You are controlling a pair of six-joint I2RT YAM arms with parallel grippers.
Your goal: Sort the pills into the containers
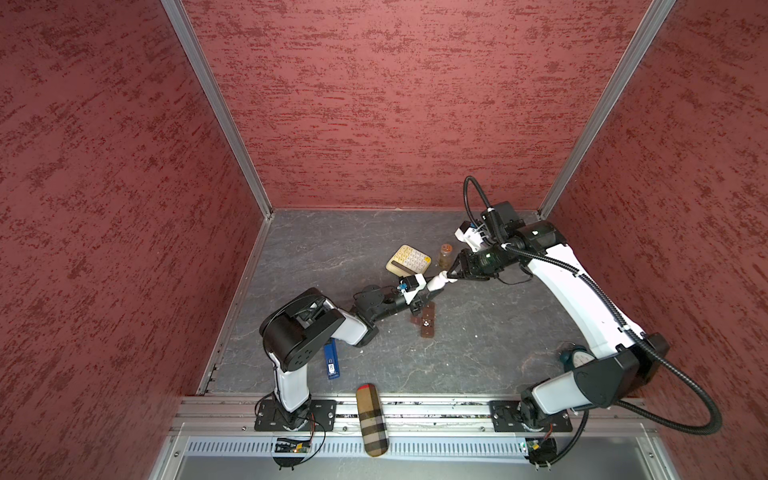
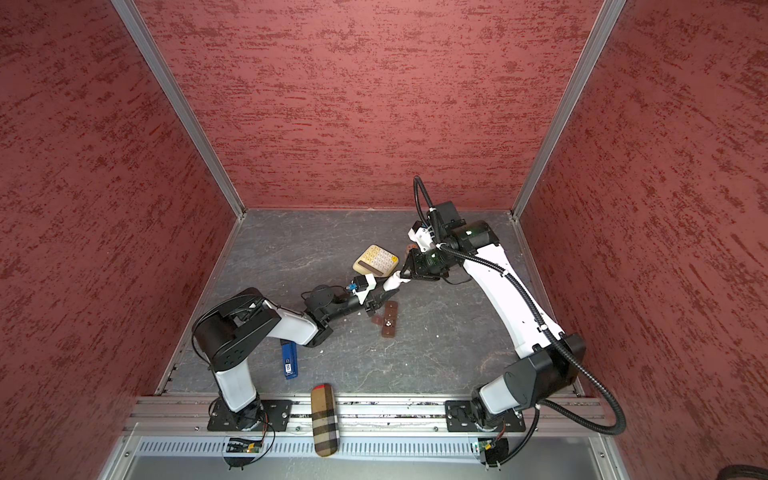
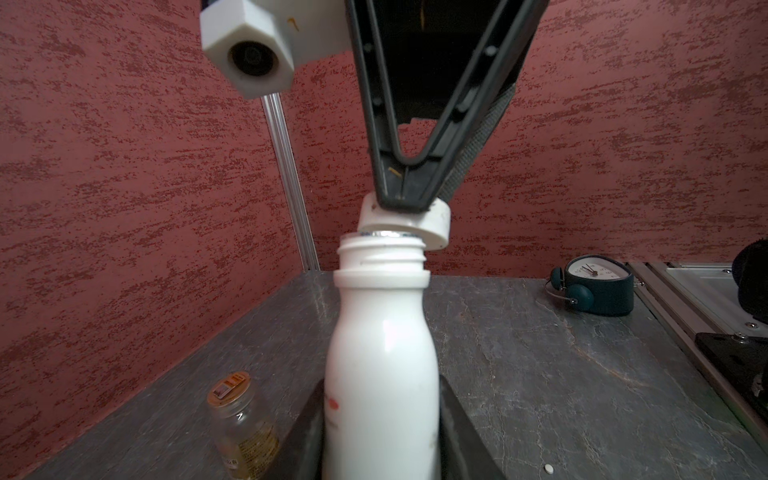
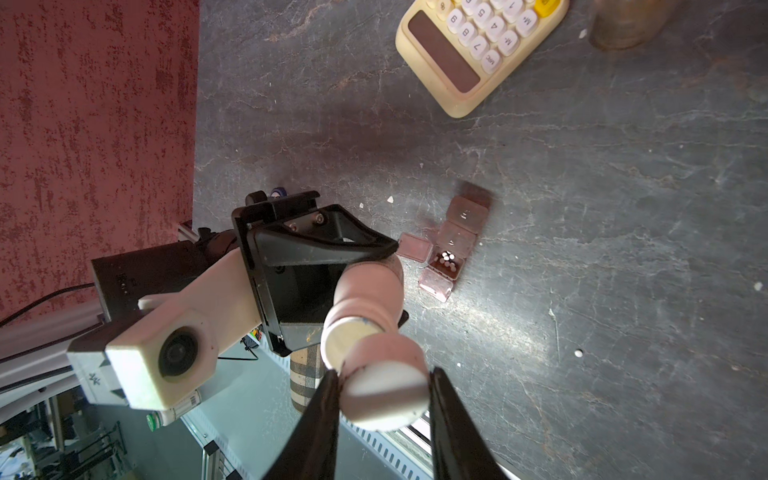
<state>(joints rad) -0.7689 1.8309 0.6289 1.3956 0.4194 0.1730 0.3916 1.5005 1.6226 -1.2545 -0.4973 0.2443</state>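
Our left gripper [image 3: 380, 419] is squeezing the white bottle [image 3: 380, 353], and our right gripper [image 4: 386, 399] is pinching its cap [image 3: 436, 227], tilted over the neck. We're seeing pills [image 4: 446, 258] lying in one open compartment of the containers [image 4: 467, 216] on the table [image 4: 602, 187].

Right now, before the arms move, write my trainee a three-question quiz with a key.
1. True or false: the right claw grips the body of the white bottle.
2. Where are the white pills gathered? A: the brown pill box; B: the calculator; C: the plaid case.
3. Is the cap screwed on?
Key: 1 false, it grips the cap; the left claw holds the body. 2 A, in an open compartment. 3 No: tilted at the mouth, threads bare.
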